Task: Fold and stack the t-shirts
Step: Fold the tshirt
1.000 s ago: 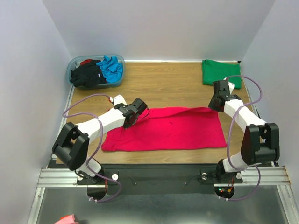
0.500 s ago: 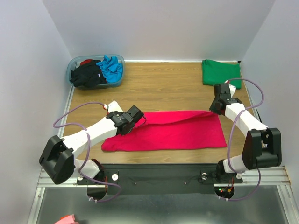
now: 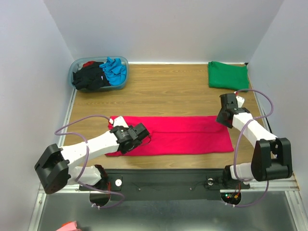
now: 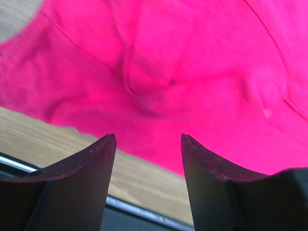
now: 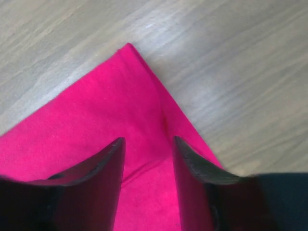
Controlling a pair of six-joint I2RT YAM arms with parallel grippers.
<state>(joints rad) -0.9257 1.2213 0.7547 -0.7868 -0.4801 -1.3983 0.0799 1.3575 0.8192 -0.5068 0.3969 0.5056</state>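
Observation:
The magenta-red t-shirt (image 3: 187, 134) lies flat as a long folded strip across the near half of the table. My left gripper (image 3: 143, 134) hovers over its left end, jaws open and nothing between them; in the left wrist view (image 4: 148, 139) the shirt (image 4: 192, 72) lies just beyond the fingertips. At the shirt's far right corner my right gripper (image 3: 220, 117) is open as well, and the right wrist view (image 5: 148, 140) shows the cloth (image 5: 96, 130) under the gap. A folded green t-shirt (image 3: 227, 75) rests at the back right. Black (image 3: 89, 78) and turquoise (image 3: 114, 70) t-shirts are bunched in the tub.
The translucent bluish tub (image 3: 113, 88) stands at the back left corner. Bare wood table (image 3: 168, 91) lies between the tub, the green shirt and the magenta one. Grey walls close in three sides. The table's dark front rail (image 4: 144, 209) runs right below the left fingers.
Both grippers carried the magenta shirt's far edge toward the near side, folding it into a narrower strip. Both then opened and let the cloth go.

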